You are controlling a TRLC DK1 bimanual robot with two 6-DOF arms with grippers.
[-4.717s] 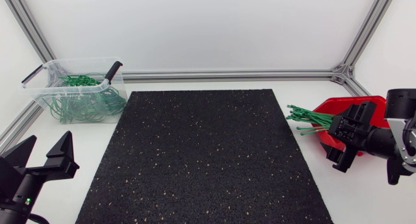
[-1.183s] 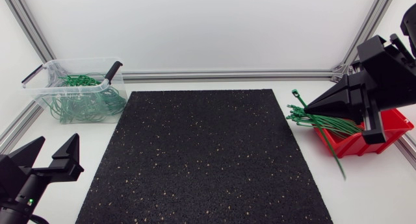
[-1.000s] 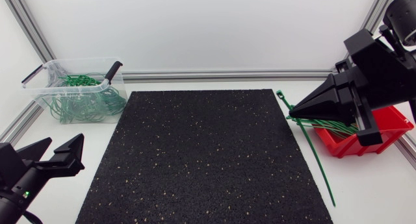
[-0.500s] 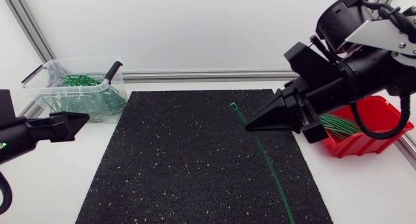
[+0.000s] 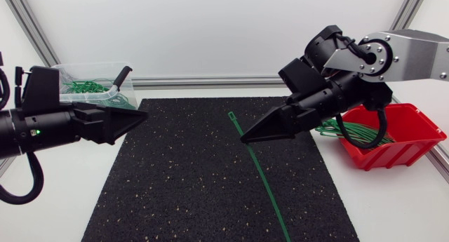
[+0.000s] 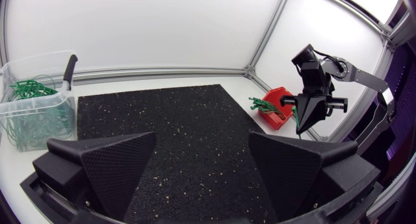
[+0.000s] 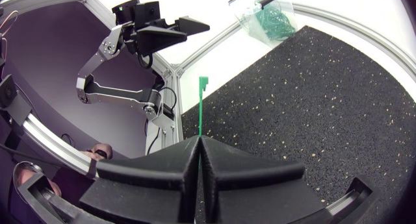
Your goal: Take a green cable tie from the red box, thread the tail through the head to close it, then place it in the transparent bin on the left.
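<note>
My right gripper hangs over the black mat, shut on one green cable tie. The tie's head sticks up past the fingertips and its long tail slants down towards the mat's front edge. In the right wrist view the tie stands straight up from between the closed fingers. My left gripper is open and holds nothing; it points at the right gripper from over the mat's left edge. The red box at the right holds more green ties. The transparent bin at the back left is partly hidden by my left arm.
A black speckled mat covers the table's middle. The bin holds several looped green ties and has black handles. Aluminium frame rails run along the table's back. In the left wrist view the right arm stands beyond the open fingers.
My right gripper has carried the tie leftwards from the red box to over the mat. My left arm has swung up and right, towards the middle.
</note>
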